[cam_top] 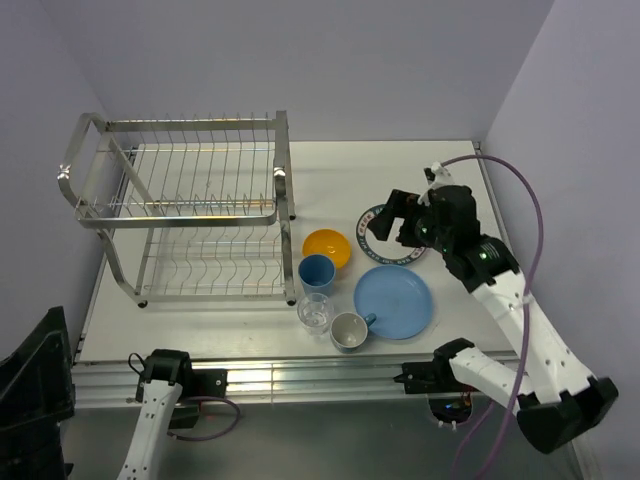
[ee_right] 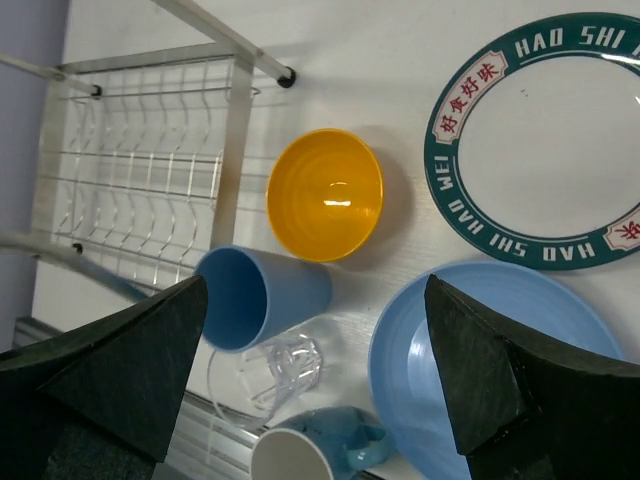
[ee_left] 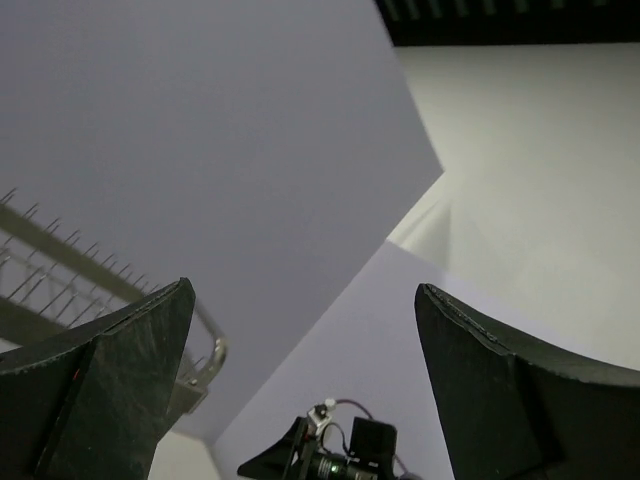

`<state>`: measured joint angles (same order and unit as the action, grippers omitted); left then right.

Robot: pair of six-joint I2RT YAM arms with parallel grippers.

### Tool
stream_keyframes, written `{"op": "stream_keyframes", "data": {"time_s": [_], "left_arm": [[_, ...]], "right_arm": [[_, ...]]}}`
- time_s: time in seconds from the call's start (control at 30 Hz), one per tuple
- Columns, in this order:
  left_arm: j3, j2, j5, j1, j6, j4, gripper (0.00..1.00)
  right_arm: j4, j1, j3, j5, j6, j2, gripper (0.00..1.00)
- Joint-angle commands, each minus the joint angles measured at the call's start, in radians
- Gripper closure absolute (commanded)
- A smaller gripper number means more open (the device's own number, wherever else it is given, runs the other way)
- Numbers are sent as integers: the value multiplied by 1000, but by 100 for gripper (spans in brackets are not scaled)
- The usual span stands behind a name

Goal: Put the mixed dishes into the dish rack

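The chrome dish rack [cam_top: 190,210] stands empty at the left. To its right on the table are the yellow-orange bowl [cam_top: 326,247], blue tumbler [cam_top: 316,272], clear glass [cam_top: 314,311], light blue mug [cam_top: 349,331], blue plate [cam_top: 393,301] and the white plate with a dark rim [cam_top: 372,222]. My right gripper [cam_top: 392,222] hangs open and empty above the white plate. Its wrist view [ee_right: 312,285] looks down on the bowl [ee_right: 325,195], tumbler [ee_right: 262,295], glass [ee_right: 270,375], mug [ee_right: 320,450] and both plates. My left gripper [ee_left: 305,290] is open and empty, pointing up at the wall.
The rack's frame [ee_right: 140,170] stands close beside the tumbler and bowl. Walls close off the back and the right of the table. The left arm's base [cam_top: 160,385] sits below the table's front edge. A purple cable [cam_top: 530,230] arcs over the right arm.
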<state>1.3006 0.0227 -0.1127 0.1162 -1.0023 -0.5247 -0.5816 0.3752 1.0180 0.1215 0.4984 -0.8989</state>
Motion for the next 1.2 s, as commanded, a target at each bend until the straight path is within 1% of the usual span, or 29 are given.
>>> {"op": "stream_keyframes", "data": {"time_s": [0.0, 0.03, 0.07, 0.13, 0.17, 0.2, 0.23, 0.27, 0.3, 0.33, 0.37, 0.43, 0.47, 0.5, 0.53, 0.6, 0.63, 0.73, 0.87, 1.03, 1.17], "left_arm": [[0, 103, 7, -4, 74, -161, 1], [0, 136, 14, -3, 92, -175, 1], [5, 154, 19, -3, 99, -190, 1], [12, 210, 34, -4, 120, -216, 1], [12, 223, 36, -4, 139, -231, 1], [9, 233, 36, -4, 148, -236, 1], [6, 244, 35, -4, 160, -236, 1], [2, 246, 33, -4, 163, -236, 2], [-4, 240, 27, -3, 166, -236, 3], [-7, 237, 24, -3, 174, -236, 3], [-12, 232, 21, -4, 180, -233, 4], [-15, 226, 7, -4, 198, -233, 8], [-11, 229, 5, -4, 205, -244, 9], [2, 233, 4, -4, 214, -267, 10], [9, 249, -2, -4, 231, -282, 11], [23, 260, -2, -4, 244, -307, 11], [23, 263, -4, -4, 258, -322, 11], [3, 255, -4, -4, 268, -325, 10], [-15, 252, 31, -4, 266, -327, 11], [-32, 253, 77, -4, 249, -339, 12], [-38, 258, 103, -4, 241, -343, 14]], "right_arm": [[35, -1, 91, -51, -21, -104, 4], [45, -1, 120, -45, -15, -139, 4], [54, 1, 142, -39, -9, -211, 4], [89, -1, 201, 9, 2, -293, 4], [104, 1, 226, 29, 15, -381, 5], [121, 2, 252, 49, 22, -429, 7], [118, 4, 317, 62, 26, -483, 8], [106, 13, 359, 58, 38, -593, 10], [76, 19, 401, 61, 35, -647, 12], [60, 30, 483, 58, 31, -702, 13], [45, 42, 519, 14, 29, -791, 14], [-20, 73, 597, -57, 38, -885, 18], [-29, 79, 597, -92, 61, -897, 19], [1, 83, 579, -94, 75, -897, 20], [32, 85, 501, -83, 86, -890, 21], [116, 87, 418, -79, 129, -853, 23], [137, 90, 348, -83, 140, -827, 24], [219, 100, 230, -83, 172, -781, 25], [256, 122, 163, -103, 190, -773, 25], [290, 142, 130, -99, 207, -822, 27], [319, 145, 108, -91, 219, -853, 33]]}}
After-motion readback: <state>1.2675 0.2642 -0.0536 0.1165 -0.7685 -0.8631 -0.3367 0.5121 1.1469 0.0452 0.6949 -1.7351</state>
